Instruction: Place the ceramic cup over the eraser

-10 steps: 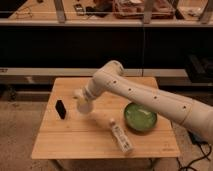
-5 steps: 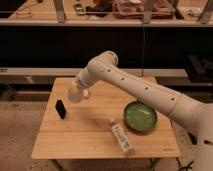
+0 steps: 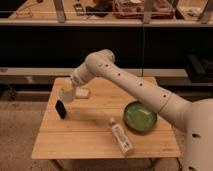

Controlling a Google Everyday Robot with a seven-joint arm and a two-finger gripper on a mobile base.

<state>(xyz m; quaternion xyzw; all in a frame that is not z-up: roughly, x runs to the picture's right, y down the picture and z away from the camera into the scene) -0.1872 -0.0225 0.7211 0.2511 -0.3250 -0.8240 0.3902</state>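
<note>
The robot's 1 white jointed arm [image 3: 131, 80] reached in from the lower right, rose over the light wooden slatted tabletop [image 3: 85, 137] and bent down toward its left part. At the arm's end the tool [image 3: 68, 92] hung low above the left side of the tabletop, closed around the small plain white ceramic cup [image 3: 65, 97], which it held clear of the wood. The fingers could not be told apart from the cup's pale wall, but the cup was plainly carried, not standing.

The small black rectangular eraser [image 3: 61, 108] stood upright on the tabletop near its left edge. The ceramic cup was just above and slightly right of the eraser's top, very close to it; whether the 2 touched could not be told. The cup did not cover the eraser, whose dark face showed in full below it.

A pale off-white oblong lump [image 3: 82, 92] lay on the tabletop just right of the tool, behind the eraser. A round green bowl [image 3: 140, 116] sat on the right part of the tabletop, partly under the arm. A white tube-like bottle [image 3: 121, 139] lay on its side near the front edge, just left of the bowl, well apart from the eraser.
</note>
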